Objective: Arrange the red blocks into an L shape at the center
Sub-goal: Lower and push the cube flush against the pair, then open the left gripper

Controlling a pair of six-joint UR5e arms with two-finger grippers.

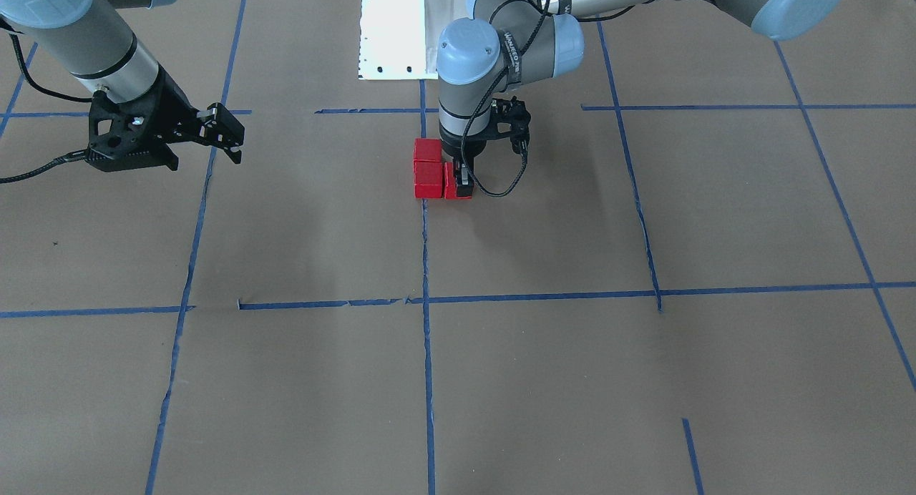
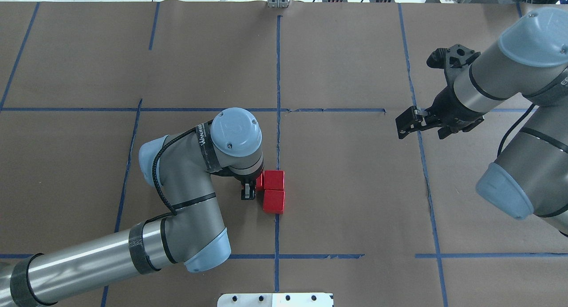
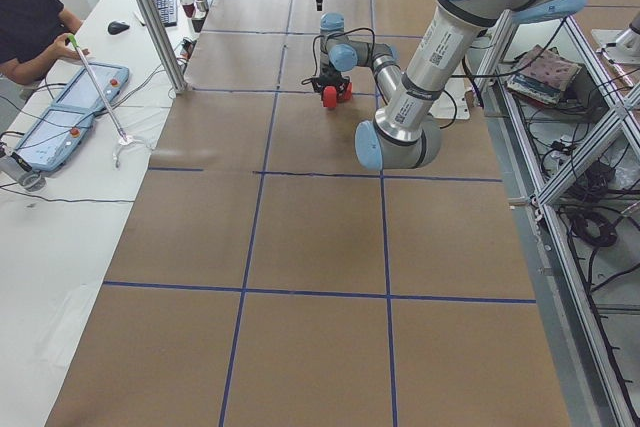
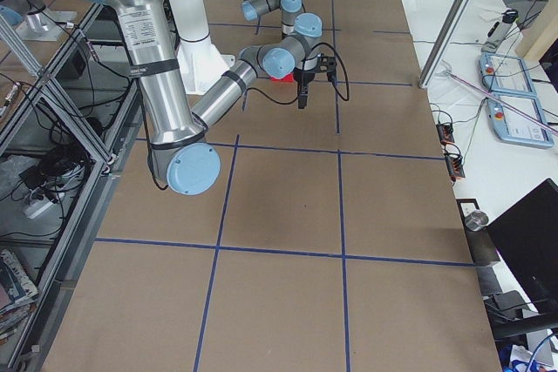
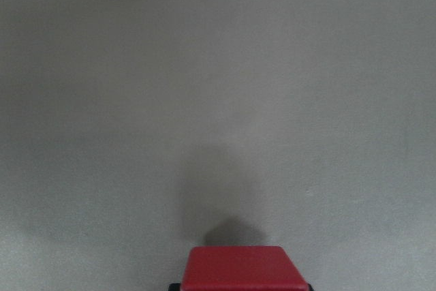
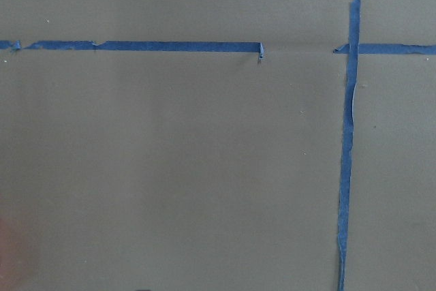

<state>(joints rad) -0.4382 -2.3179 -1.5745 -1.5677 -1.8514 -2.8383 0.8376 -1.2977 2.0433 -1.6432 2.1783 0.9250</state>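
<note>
Left gripper [image 1: 458,180] has its jaws clamped on one red block [image 1: 451,191], touching the other two red blocks [image 2: 274,201] mid-frame overhead on the worktop [image 2: 355,187]; right gripper [image 2: 410,122] hangs well apart, upper right; its jaws are fully open

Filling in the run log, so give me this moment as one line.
left gripper shut on third red block, beside two-block column | L formed on blue tape line | right gripper open, hovering aside
</note>
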